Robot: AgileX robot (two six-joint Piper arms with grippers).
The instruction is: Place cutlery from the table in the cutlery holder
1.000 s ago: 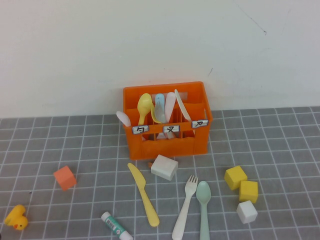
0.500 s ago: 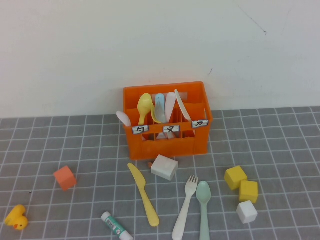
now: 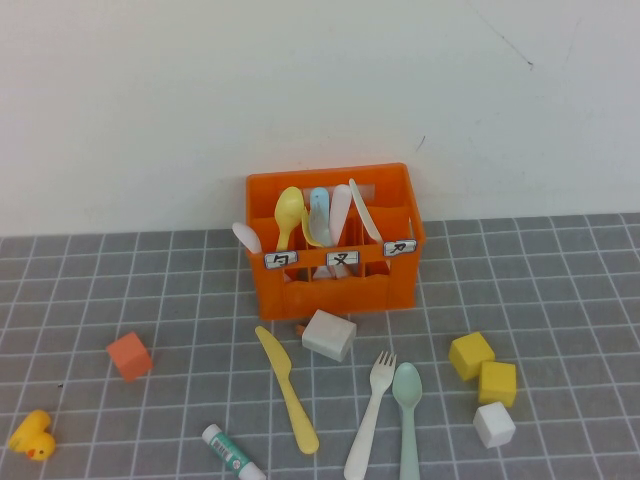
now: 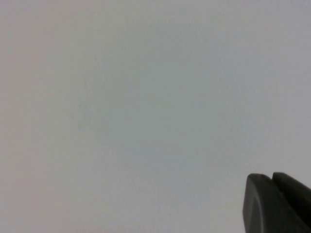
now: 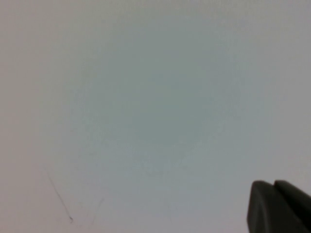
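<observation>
High view has the yellow knife (image 3: 288, 391), white fork (image 3: 369, 415) and mint spoon (image 3: 407, 420) low centre on the bench (image 3: 560, 300), below the orange holder (image 3: 335, 243), so with left gripper (image 4: 278, 204) and right gripper (image 5: 279, 206) fingers pinched shut and empty, both out of that shot facing blank wall, you could clip the white block (image 3: 329, 334) reaching in.

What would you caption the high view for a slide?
Yellow knife, white fork and mint spoon lie on the table before the orange cutlery holder.
</observation>
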